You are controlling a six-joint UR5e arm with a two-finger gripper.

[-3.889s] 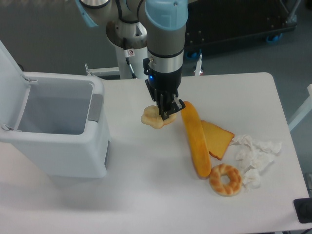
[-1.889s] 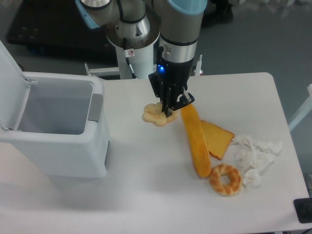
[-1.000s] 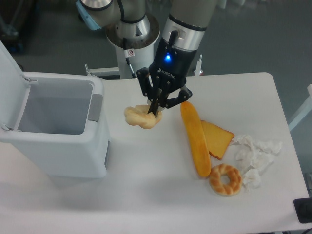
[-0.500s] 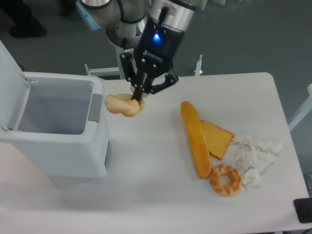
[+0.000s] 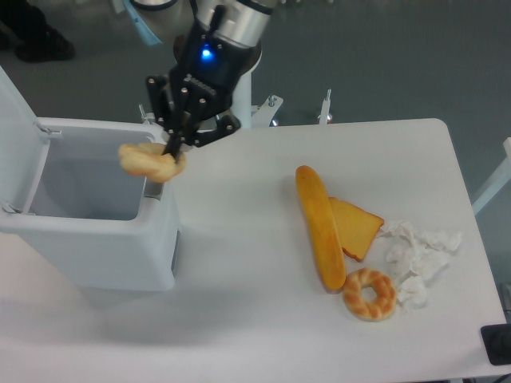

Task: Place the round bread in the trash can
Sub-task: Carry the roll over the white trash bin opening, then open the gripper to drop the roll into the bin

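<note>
The round bread (image 5: 148, 160) is pale yellow-tan with a lumpy edge. My gripper (image 5: 172, 149) is shut on its right side and holds it in the air over the right rim of the trash can (image 5: 88, 239). The trash can is a large white-grey bin at the left of the table, its lid flipped open and its grey inside showing. The arm leans in from the upper middle, with a blue light on the wrist.
A long golden loaf (image 5: 319, 227) lies right of centre, with a tan bread slice (image 5: 358, 227) beside it. A brown striped ring bread (image 5: 369, 294) and crumpled white paper (image 5: 419, 255) lie at the right. A black object (image 5: 497, 345) sits at the bottom right corner.
My gripper already held the round bread in the air and has carried it further up and to the left, from mid-table to over the trash can's right rim.
</note>
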